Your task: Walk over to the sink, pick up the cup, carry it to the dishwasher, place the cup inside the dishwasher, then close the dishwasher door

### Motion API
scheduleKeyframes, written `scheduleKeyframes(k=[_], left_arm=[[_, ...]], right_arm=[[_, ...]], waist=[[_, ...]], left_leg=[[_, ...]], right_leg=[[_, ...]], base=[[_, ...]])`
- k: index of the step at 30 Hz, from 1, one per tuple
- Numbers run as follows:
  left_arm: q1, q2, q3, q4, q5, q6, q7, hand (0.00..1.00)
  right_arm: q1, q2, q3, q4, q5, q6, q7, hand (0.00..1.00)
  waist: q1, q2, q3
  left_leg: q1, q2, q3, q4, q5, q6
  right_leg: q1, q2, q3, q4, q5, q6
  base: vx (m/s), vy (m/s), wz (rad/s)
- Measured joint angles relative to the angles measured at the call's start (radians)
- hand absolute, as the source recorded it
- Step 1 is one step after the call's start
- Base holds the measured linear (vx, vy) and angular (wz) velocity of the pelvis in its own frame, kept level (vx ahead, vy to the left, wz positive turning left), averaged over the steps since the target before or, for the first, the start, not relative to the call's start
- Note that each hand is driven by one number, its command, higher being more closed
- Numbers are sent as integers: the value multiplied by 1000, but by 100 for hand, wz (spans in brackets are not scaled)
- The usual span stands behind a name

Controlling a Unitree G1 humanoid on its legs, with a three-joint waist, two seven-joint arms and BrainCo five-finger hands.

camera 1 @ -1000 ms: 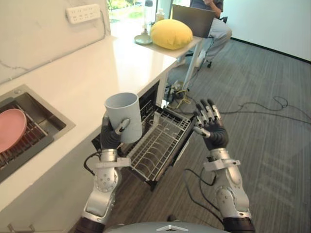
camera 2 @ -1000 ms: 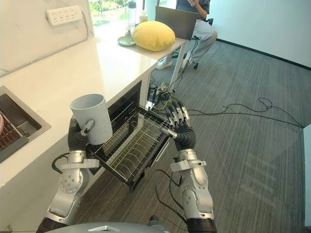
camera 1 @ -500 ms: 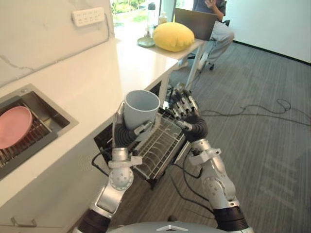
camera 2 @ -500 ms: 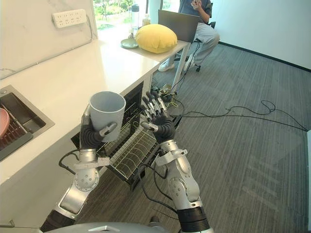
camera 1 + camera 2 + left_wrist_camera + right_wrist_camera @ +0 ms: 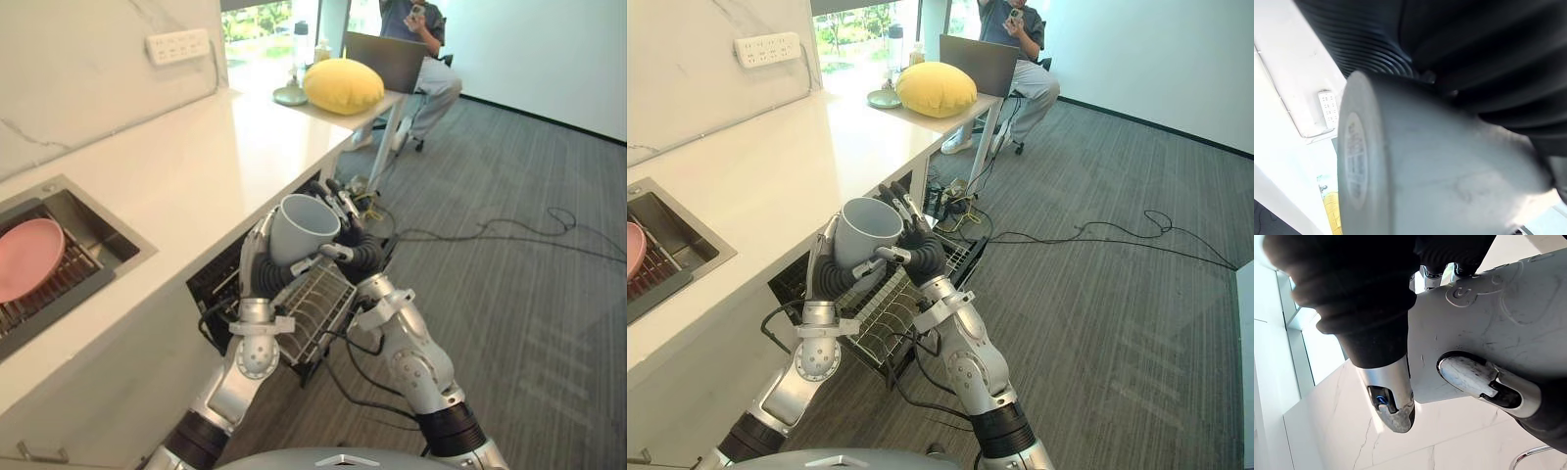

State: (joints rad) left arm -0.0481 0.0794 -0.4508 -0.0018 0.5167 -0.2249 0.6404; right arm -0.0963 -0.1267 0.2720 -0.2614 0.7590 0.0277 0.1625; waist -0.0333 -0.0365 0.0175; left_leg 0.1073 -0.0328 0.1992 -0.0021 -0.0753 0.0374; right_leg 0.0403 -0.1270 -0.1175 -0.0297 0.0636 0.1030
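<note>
The grey cup hangs tilted above the pulled-out wire rack of the dishwasher under the counter. My left hand holds it from below and behind, fingers curled round its wall. From the other side my right hand meets it: the thumb presses on the cup's near wall and the fingers rise behind its rim. In the left wrist view the cup lies right against the palm.
The white counter runs along my left, with the sink and a pink plate in it. A yellow cushion and a laptop sit on a far table, where a person is seated. Cables cross the carpet.
My right hand has swung left from open air onto the cup. The left hand has carried the cup rightward and tipped it over the rack. The camera has shifted.
</note>
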Motion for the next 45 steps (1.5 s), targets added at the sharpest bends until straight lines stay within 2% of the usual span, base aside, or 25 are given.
scheduleKeyframes(k=[9, 15, 29, 45], left_arm=[[-24, 23, -27, 26, 18, 7, 11, 100], [-30, 29, -24, 32, 20, 8, 34, 100], [-31, 65, -25, 32, 92, 10, 43, 100], [-32, 100, -23, 31, 183, 13, 59, 100]], right_arm=[[-5, -9, 7, 0, -12, 28, -42, 0], [-35, -26, 25, 0, -21, 66, -65, 0], [-57, -53, 36, 0, -15, 133, -78, 0], [-64, -99, 39, 0, 133, 242, -79, 0]], waist=[[1, 0, -11], [1, 0, -19], [6, 2, -35], [8, -4, -45]], left_leg=[[15, -1, 0, -25, 17, -1], [12, -2, 1, -25, 19, -1], [15, -2, -4, -41, 29, -1], [15, -4, -10, -54, 40, -1]], right_leg=[[-1, 2, 0, -2, 3, 0], [-1, 2, 0, -10, 9, -1], [-2, 2, -3, -11, 9, -1], [-3, 2, -5, -12, 10, -1]], base=[[-15, -5, 1], [-11, -5, 0], [-2, -1, 0], [-5, -3, 1]])
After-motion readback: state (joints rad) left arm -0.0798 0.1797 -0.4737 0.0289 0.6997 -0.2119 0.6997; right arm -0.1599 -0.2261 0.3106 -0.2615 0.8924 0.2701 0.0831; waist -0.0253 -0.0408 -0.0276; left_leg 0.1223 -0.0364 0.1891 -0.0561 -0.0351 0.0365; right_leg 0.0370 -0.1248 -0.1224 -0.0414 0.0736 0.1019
